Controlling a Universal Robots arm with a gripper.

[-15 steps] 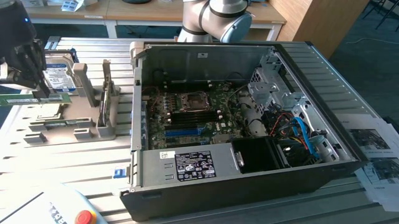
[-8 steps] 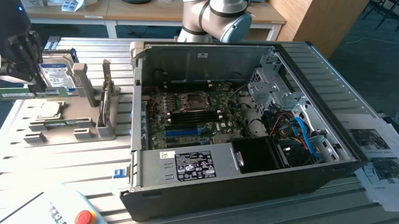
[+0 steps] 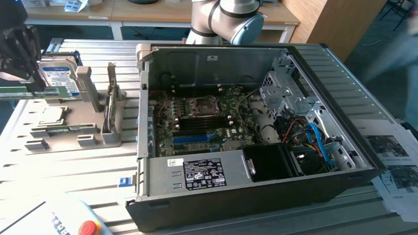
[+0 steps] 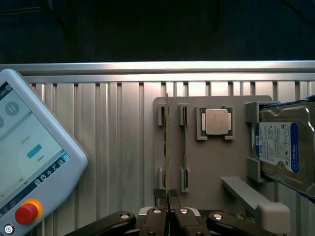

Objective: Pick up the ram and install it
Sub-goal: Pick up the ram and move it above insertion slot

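My gripper (image 4: 170,212) is shut on the middle of the ram (image 4: 167,147), a thin green stick seen edge-on that reaches out from the fingertips over the grey parts holder (image 4: 211,167). In the exterior view the black gripper (image 3: 16,54) hangs at the far left above the holder (image 3: 65,122), with the green ram (image 3: 39,91) lying level under it. The open computer case (image 3: 261,196) lies toward the exterior view's right, well away from the gripper. Its motherboard shows dark memory slots (image 3: 196,125) and a blue slot strip (image 3: 196,138).
On the holder sit a silver processor (image 4: 216,121), a hard drive (image 4: 280,147) with a blue-white label, and a second thin stick (image 4: 184,147) standing in slots. A teach pendant (image 4: 29,157) lies beside the holder. Papers (image 3: 392,152) lie beyond the case, and a blurred person (image 3: 398,54) stands there.
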